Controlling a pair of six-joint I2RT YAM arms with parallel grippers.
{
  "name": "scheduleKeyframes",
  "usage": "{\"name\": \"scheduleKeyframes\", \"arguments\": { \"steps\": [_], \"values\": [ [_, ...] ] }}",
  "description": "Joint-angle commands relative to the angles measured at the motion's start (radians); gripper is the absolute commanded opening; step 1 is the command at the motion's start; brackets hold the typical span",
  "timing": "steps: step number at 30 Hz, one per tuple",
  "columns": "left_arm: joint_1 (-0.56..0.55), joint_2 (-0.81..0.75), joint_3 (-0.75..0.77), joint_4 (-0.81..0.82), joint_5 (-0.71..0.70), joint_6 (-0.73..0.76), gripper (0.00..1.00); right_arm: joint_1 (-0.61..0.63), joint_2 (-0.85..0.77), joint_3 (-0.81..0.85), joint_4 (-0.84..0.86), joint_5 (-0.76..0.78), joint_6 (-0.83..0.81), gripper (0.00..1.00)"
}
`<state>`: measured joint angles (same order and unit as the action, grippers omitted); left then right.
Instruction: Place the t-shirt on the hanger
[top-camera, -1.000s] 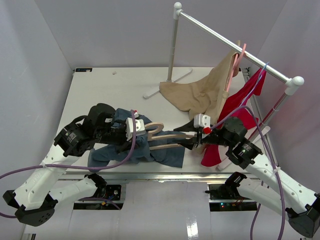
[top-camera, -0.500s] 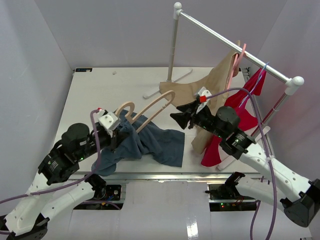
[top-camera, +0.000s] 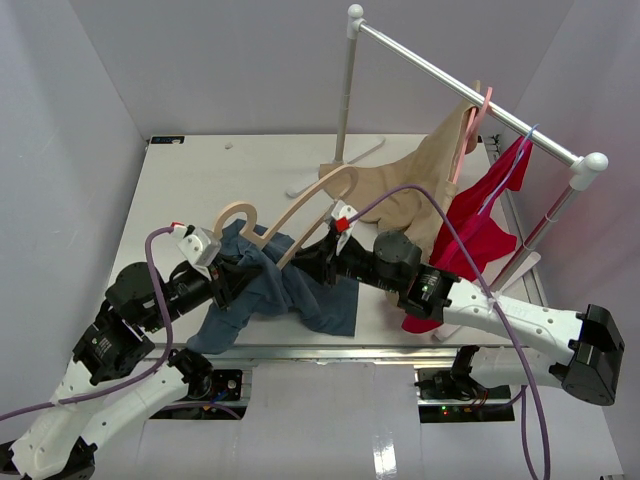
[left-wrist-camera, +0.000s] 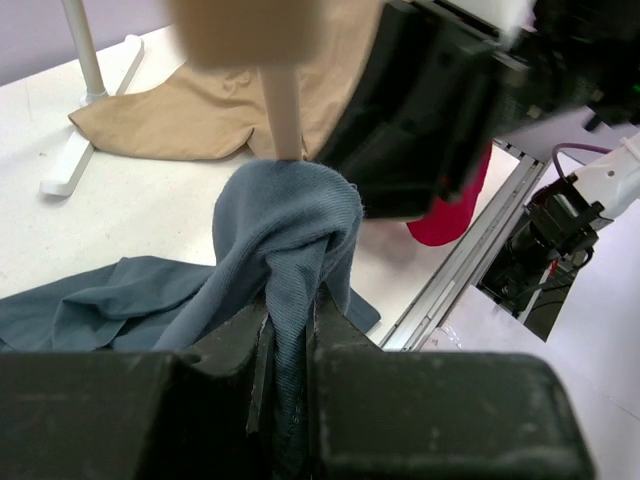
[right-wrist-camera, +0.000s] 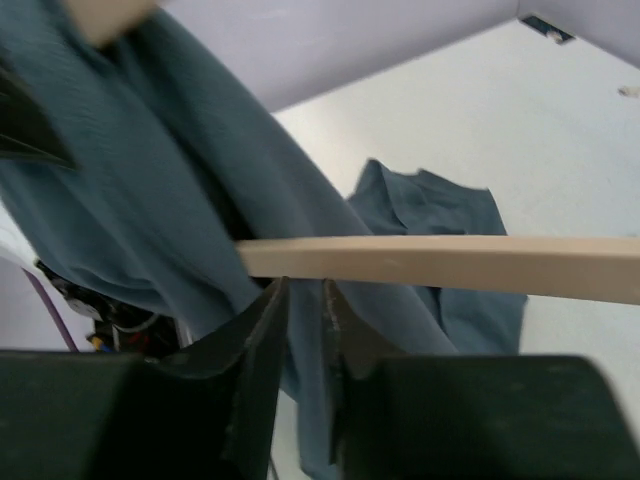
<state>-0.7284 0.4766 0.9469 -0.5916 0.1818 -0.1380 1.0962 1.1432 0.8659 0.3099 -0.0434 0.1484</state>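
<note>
The slate-blue t-shirt (top-camera: 318, 300) lies bunched at the table's front, one part pulled up. My left gripper (top-camera: 243, 268) is shut on that raised fold (left-wrist-camera: 290, 220), with cloth pinched between the jaws (left-wrist-camera: 290, 320). The pale wooden hanger (top-camera: 300, 215) slants up and back out of the same fold, its hook near my left wrist; its arm (left-wrist-camera: 282, 110) rises from the cloth. My right gripper (top-camera: 312, 262) is at the shirt just below the hanger's bar (right-wrist-camera: 450, 265). Its jaws (right-wrist-camera: 305, 290) stand narrow with a strip of blue cloth (right-wrist-camera: 180, 200) between them.
A clothes rack (top-camera: 450, 80) crosses the back right, its white foot (top-camera: 330, 165) on the table. A tan garment (top-camera: 400, 185) on a pink hanger (top-camera: 470, 130) and a red garment (top-camera: 480, 225) on a thin blue hanger (top-camera: 520, 150) hang from it, close behind my right arm.
The hanger, which lay flat between both grippers, now tilts up with the shirt in my left gripper. My right gripper let go of its end, moved left to the shirt and narrowed.
</note>
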Motion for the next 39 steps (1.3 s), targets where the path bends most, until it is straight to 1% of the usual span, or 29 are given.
{"name": "scheduleKeyframes", "arguments": {
  "steps": [1, 6, 7, 8, 9, 11, 12, 16, 18, 20, 21, 22, 23, 25, 28, 30, 32, 33, 35, 36, 38, 39],
  "values": [
    [0.0, -0.005, 0.014, 0.084, -0.014, -0.041, 0.0, 0.057, -0.046, -0.077, 0.229, 0.115, 0.024, 0.22],
    [0.0, -0.015, 0.018, 0.098, -0.035, -0.057, 0.0, 0.095, -0.045, -0.127, 0.313, 0.12, 0.036, 0.21],
    [0.0, -0.017, 0.017, 0.099, -0.037, -0.06, 0.0, 0.101, -0.039, -0.131, 0.315, 0.122, 0.036, 0.24],
    [0.0, -0.019, 0.016, 0.101, -0.034, -0.064, 0.0, 0.107, -0.032, -0.137, 0.317, 0.126, 0.036, 0.29],
    [0.0, -0.021, 0.015, 0.105, -0.028, -0.069, 0.0, 0.111, -0.025, -0.146, 0.319, 0.131, 0.036, 0.36],
    [0.0, -0.027, 0.014, 0.113, -0.005, -0.077, 0.0, 0.111, -0.008, -0.177, 0.359, 0.158, 0.029, 0.46],
    [0.0, -0.031, 0.014, 0.116, 0.006, -0.079, 0.0, 0.111, 0.001, -0.197, 0.377, 0.175, 0.026, 0.49],
    [0.0, -0.049, 0.023, 0.115, 0.031, -0.076, 0.0, 0.111, 0.047, -0.238, 0.413, 0.247, 0.004, 0.51],
    [0.0, -0.059, 0.032, 0.105, 0.05, -0.069, 0.0, 0.111, 0.072, -0.234, 0.416, 0.284, -0.01, 0.49],
    [0.0, -0.068, 0.038, 0.094, 0.054, -0.069, 0.0, 0.104, 0.08, -0.229, 0.416, 0.315, -0.015, 0.35],
    [0.0, -0.072, 0.044, 0.083, 0.061, -0.064, 0.0, 0.092, 0.083, -0.228, 0.415, 0.321, -0.007, 0.17],
    [0.0, -0.079, 0.05, 0.072, 0.07, -0.059, 0.0, 0.079, 0.078, -0.23, 0.414, 0.326, 0.006, 0.1],
    [0.0, -0.086, 0.055, 0.062, 0.08, -0.052, 0.0, 0.064, 0.07, -0.232, 0.413, 0.331, 0.021, 0.08],
    [0.001, -0.101, 0.067, 0.037, 0.11, -0.038, 0.0, 0.028, 0.039, -0.232, 0.399, 0.345, 0.05, 0.08],
    [0.001, -0.126, 0.089, -0.029, 0.173, 0.007, 0.0, -0.086, -0.03, -0.213, 0.318, 0.312, 0.124, 0.08],
    [0.0, -0.137, 0.097, -0.061, 0.23, 0.036, 0.0, -0.178, -0.046, -0.154, 0.24, 0.223, 0.169, 0.08],
    [0.0, -0.15, 0.093, -0.058, 0.297, 0.049, 0.0, -0.259, -0.024, -0.091, 0.172, 0.141, 0.184, 0.08],
    [0.0, -0.154, 0.086, -0.041, 0.331, 0.045, 0.0, -0.281, -0.006, -0.06, 0.141, 0.101, 0.184, 0.08],
    [0.0, -0.159, 0.064, 0.01, 0.398, 0.027, 0.0, -0.295, 0.03, -0.002, 0.087, 0.01, 0.178, 0.08],
    [0.001, -0.16, 0.044, 0.038, 0.432, 0.017, 0.0, -0.294, 0.044, 0.009, 0.09, -0.065, 0.177, 0.09],
    [0.0, -0.16, 0.022, 0.089, 0.458, -0.006, 0.0, -0.291, 0.062, 0.007, 0.106, -0.153, 0.178, 0.15],
    [0.0, -0.157, 0.005, 0.123, 0.476, -0.021, 0.0, -0.282, 0.065, -0.006, 0.12, -0.179, 0.176, 0.2]
  ]
}}
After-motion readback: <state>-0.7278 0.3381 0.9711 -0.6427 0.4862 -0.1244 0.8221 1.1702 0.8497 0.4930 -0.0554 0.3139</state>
